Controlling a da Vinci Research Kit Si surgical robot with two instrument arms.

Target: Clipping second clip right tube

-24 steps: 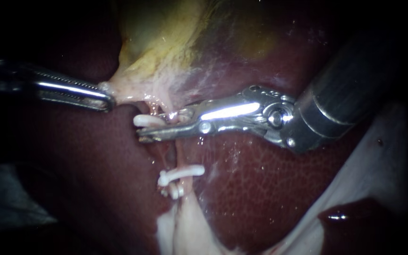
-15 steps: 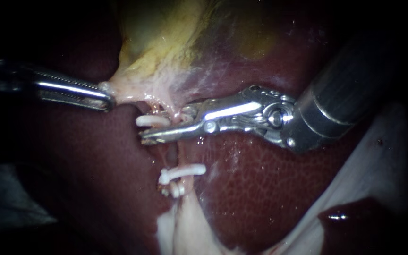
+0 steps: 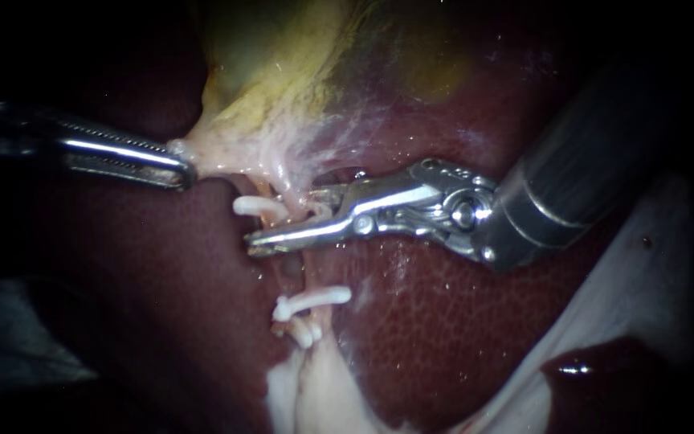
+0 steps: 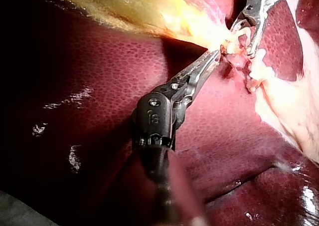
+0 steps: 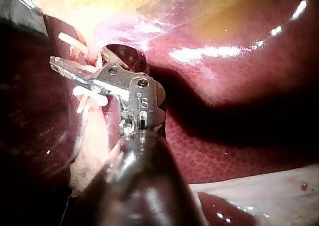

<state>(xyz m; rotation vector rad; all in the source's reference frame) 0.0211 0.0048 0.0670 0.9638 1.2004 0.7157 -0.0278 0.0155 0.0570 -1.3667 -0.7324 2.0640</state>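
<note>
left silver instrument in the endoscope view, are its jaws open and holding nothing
No, the silver left instrument has its jaws shut on a fold of pale pinkish tissue below the yellowish gallbladder.

The tube [image 3: 308, 272] was a thin, pale pink strand. It ran over the dark red liver [image 3: 411, 337], from the gallbladder's [image 3: 267, 96] pale, stretched tissue down to whitish tissue. An upper white clip [image 3: 257, 206] sat near its top, one end jutting toward the view's left. A lower white clip [image 3: 315, 298] lay crosswise on it, with a smaller white clip [image 3: 305, 333] just below.
</note>
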